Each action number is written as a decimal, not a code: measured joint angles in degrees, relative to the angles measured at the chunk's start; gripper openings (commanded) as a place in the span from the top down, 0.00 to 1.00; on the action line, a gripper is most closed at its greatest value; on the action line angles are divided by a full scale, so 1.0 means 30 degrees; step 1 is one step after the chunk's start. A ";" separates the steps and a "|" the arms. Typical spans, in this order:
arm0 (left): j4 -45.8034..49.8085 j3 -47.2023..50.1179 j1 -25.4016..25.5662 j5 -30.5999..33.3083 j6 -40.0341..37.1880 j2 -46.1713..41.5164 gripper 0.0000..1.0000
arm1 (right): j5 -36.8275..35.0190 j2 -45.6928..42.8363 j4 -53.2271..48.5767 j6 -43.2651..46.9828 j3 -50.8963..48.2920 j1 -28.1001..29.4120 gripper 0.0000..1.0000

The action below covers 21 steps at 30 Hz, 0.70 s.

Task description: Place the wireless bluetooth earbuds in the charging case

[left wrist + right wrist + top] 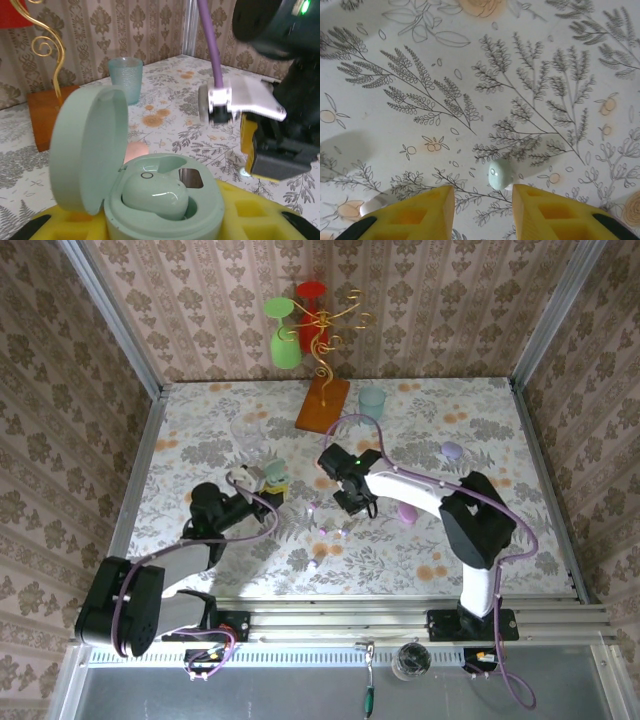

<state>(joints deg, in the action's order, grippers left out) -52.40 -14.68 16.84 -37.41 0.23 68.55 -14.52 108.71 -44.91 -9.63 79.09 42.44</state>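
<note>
Loose on floral tablecloth point(395, 50), just ahead of parted yellow fingers of right gripper point(483, 192): tiny glossy pale-green earbud point(500, 173). Clamped in left gripper point(268, 478): open mint-green pebble-shaped case point(212, 202), second green bud point(155, 197) inside.

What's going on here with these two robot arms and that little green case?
The left gripper is shut on a green charging case, holding it with the lid open. One green earbud sits inside, and the slot beside it is empty. The right gripper is open and low over the table. A second green earbud lies loose just ahead of its fingertips, not gripped.
</note>
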 measured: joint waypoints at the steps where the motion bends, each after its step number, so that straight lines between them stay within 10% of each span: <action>1: 0.0058 0.0000 -0.0124 -0.0058 0.0022 -0.0291 0.68 | -0.0262 0.0313 -0.0233 -0.0007 0.0153 0.0131 0.62; 21: 0.0240 0.0000 -0.0291 -0.0510 0.0087 -0.0889 0.68 | -0.2659 0.2798 -0.1188 -0.0073 0.0787 0.0226 0.67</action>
<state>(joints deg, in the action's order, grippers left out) -51.68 -14.68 15.97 -38.94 0.49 65.89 -22.50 117.10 -48.47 -9.85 81.45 43.11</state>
